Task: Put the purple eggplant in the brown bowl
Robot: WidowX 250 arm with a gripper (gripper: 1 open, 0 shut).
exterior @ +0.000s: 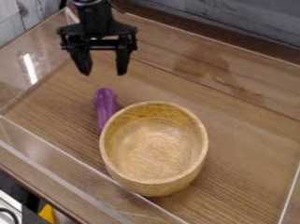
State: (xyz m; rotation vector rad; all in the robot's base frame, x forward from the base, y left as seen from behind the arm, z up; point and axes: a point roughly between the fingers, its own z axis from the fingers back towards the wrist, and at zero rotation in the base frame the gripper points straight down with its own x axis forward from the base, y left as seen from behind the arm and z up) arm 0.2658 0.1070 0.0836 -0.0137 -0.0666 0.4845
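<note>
The purple eggplant (105, 107) lies on the wooden table, its lower end tucked against the left rim of the brown bowl (154, 147). The bowl is round, light wood, empty, and sits in the middle of the table. My black gripper (100, 67) hangs pointing down a little above and behind the eggplant, slightly to its left. Its two fingers stand wide apart with nothing between them.
Clear plastic walls (42, 151) ring the wooden table (240, 110) on the left, front and right. A grey plank wall runs behind at the top right.
</note>
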